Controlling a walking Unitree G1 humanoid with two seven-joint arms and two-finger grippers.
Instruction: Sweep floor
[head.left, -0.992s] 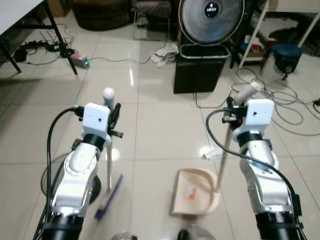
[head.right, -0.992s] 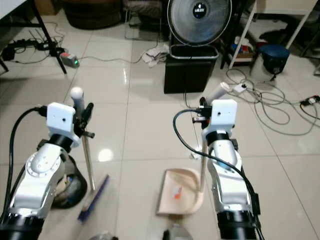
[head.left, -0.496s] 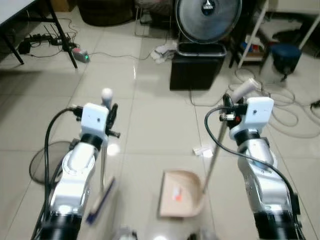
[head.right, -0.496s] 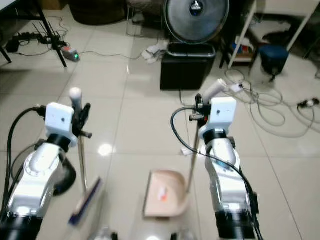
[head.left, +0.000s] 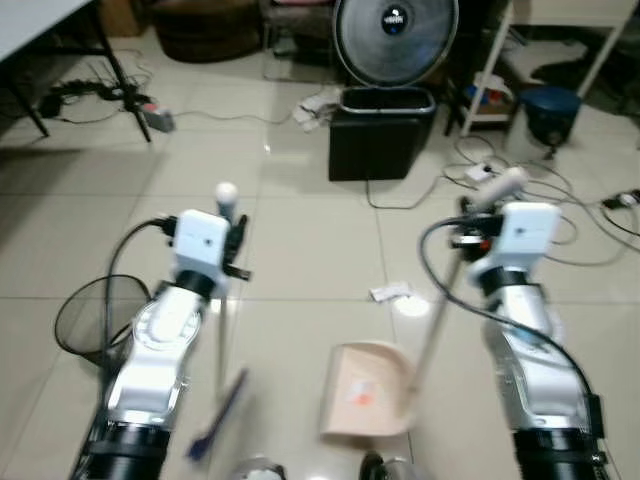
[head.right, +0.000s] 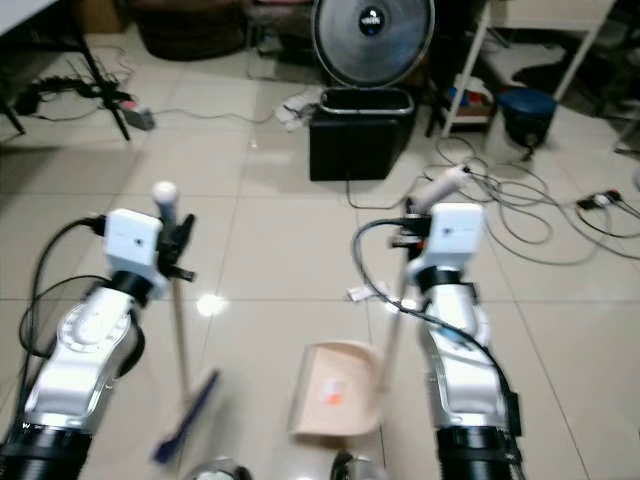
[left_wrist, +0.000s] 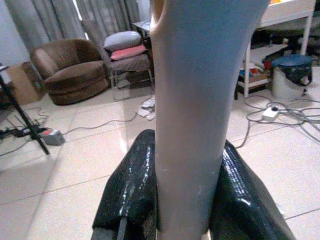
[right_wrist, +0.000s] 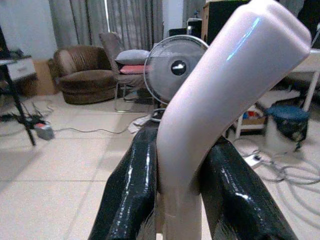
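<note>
Both glossy black grippers clamped: left gripper (left_wrist: 182, 195) on smooth broom pole (left_wrist: 192, 100), right gripper (right_wrist: 182, 192) on curved dustpan handle (right_wrist: 225, 80).

My two head cameras sit side by side up high and look forward and down at the tiled floor (head.left: 300, 230), so both share almost the same scene: my two arms, the black bin (head.left: 380, 132) and the round fan (head.right: 373, 30) far ahead, just shifted a little sideways from one eye to the other. My left wrist camera looks along the left gripper (left_wrist: 189, 185) from very close, with the pale broom handle (left_wrist: 192, 100) right up against it and a brown armchair (left_wrist: 70, 70) far behind. My right wrist camera is just as close to the right gripper (right_wrist: 180, 185) and the dustpan handle (right_wrist: 220, 90), and it sees that fan and armchair too
</note>
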